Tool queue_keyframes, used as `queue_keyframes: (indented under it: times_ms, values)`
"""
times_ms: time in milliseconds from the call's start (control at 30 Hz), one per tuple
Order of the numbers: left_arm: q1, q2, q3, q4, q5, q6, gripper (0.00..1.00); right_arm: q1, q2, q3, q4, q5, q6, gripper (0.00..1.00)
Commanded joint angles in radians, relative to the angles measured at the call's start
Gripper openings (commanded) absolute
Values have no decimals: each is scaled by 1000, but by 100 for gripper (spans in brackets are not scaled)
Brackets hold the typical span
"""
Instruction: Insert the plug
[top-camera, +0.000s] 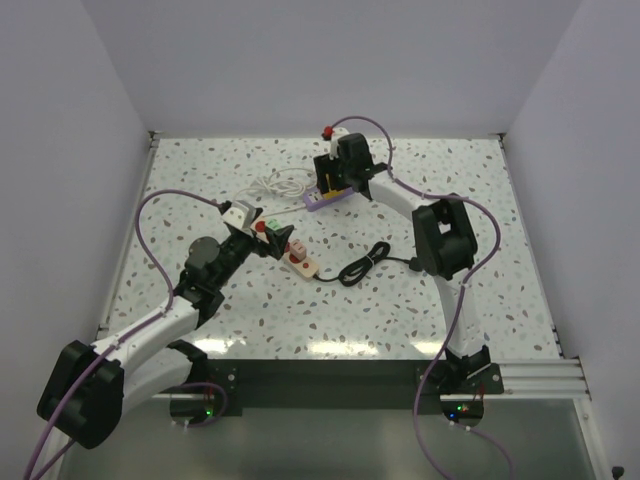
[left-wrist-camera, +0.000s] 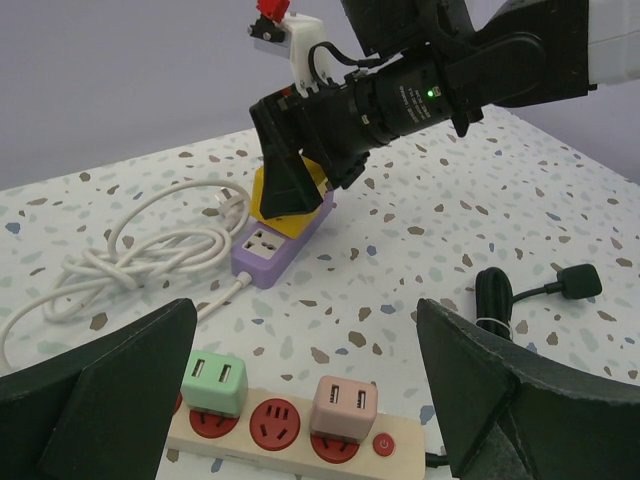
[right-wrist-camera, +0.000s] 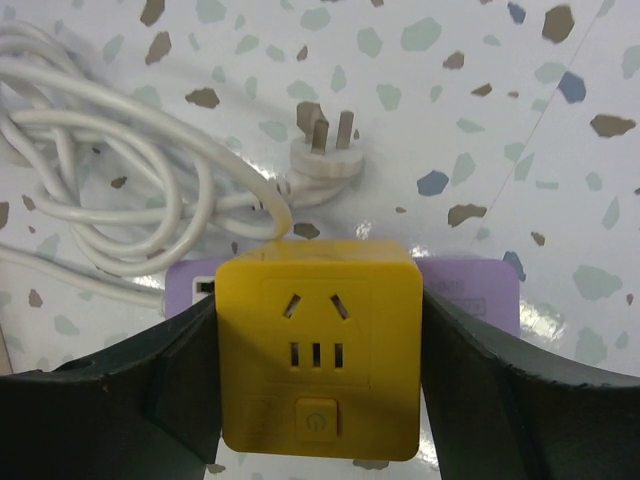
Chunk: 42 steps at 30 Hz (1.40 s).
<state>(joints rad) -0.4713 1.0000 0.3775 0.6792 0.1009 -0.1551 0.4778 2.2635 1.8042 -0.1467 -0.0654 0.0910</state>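
Note:
The plug is a yellow cube adapter (right-wrist-camera: 318, 350) with a socket face and a power button. It sits on the purple power strip (right-wrist-camera: 470, 290) at the back of the table. My right gripper (right-wrist-camera: 318, 390) is open around it, one black finger (right-wrist-camera: 170, 390) on each side. In the left wrist view the yellow cube (left-wrist-camera: 312, 180) shows under the right gripper, on the purple strip (left-wrist-camera: 268, 250). My left gripper (left-wrist-camera: 305, 315) stands wide open above a beige power strip (left-wrist-camera: 290, 445), holding nothing.
The beige strip (top-camera: 300, 262) has red sockets, with a green USB adapter (left-wrist-camera: 215, 383) and a pink one (left-wrist-camera: 340, 405) plugged in. Its black cable and plug (left-wrist-camera: 578, 282) lie to the right. The purple strip's coiled white cable (right-wrist-camera: 100, 200) and white plug (right-wrist-camera: 325, 160) lie behind it.

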Motion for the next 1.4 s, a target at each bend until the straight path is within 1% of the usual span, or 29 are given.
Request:
queue_keyframes:
  times_ms: [0,100,633,1100,1167,1333,1367]
  values:
    - [10,2,-2,54,0,-3,97,7,-25,-34,-67,-5,24,71]
    - [10,3,0,54,0,-3,97,5,-30,-36,-59,-7,15,73]
    - [10,8,0,56,3,-4,98,7,-70,-43,-33,33,-2,73]
    - [10,20,4,57,14,-4,98,7,-73,10,-60,39,-16,75]
    - [11,20,3,59,17,-4,98,8,-74,17,-65,42,-19,73]
    - [11,26,6,60,20,-6,98,5,-81,17,-59,49,-20,72]
    - [10,28,8,60,22,-6,98,7,-78,23,-57,49,-19,65]
